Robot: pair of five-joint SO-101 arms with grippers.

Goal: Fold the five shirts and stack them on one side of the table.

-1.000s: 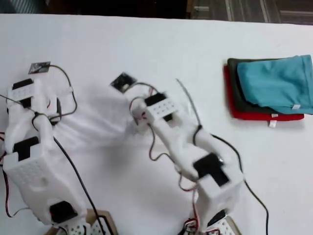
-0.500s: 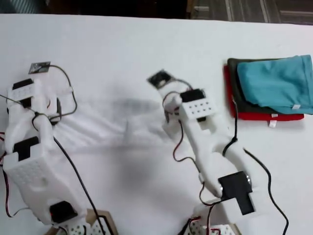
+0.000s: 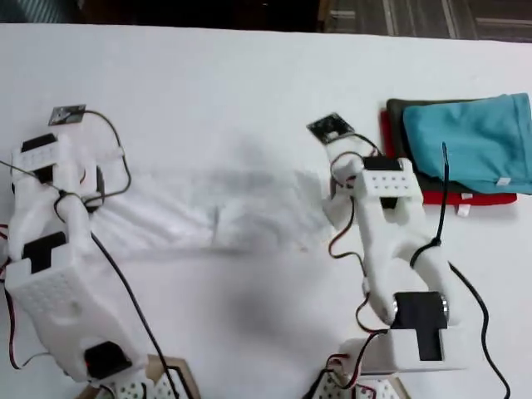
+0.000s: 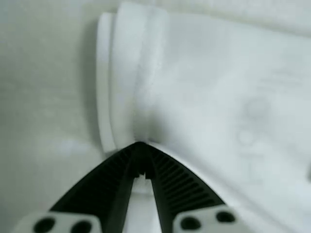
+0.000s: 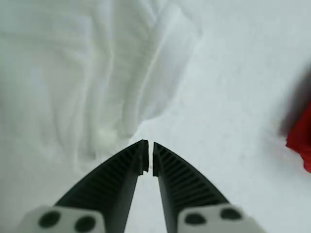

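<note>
A white shirt (image 3: 216, 208) lies stretched in a long band across the white table (image 3: 249, 83), between my two arms. My left gripper (image 3: 98, 187) is at its left end, shut on a folded edge of the white shirt (image 4: 209, 97); the jaws meet on the cloth in the left wrist view (image 4: 140, 148). My right gripper (image 3: 332, 199) is at the band's right end, and its jaws (image 5: 149, 148) are pinched together at the white shirt's (image 5: 87, 73) edge. At the right side sits a stack: a teal shirt (image 3: 470, 137) over a dark one (image 3: 397, 125) over a red one (image 3: 449, 198).
The stack's red edge (image 5: 301, 141) lies close to the right gripper. The table's far edge (image 3: 249, 27) runs along the back, with dark floor beyond it. Black cables (image 3: 125, 174) trail from both arms. Open table lies in front of the shirt and behind it.
My right arm has swung to the right toward the stack, pulling the white shirt out into a longer band. The left arm has stayed put.
</note>
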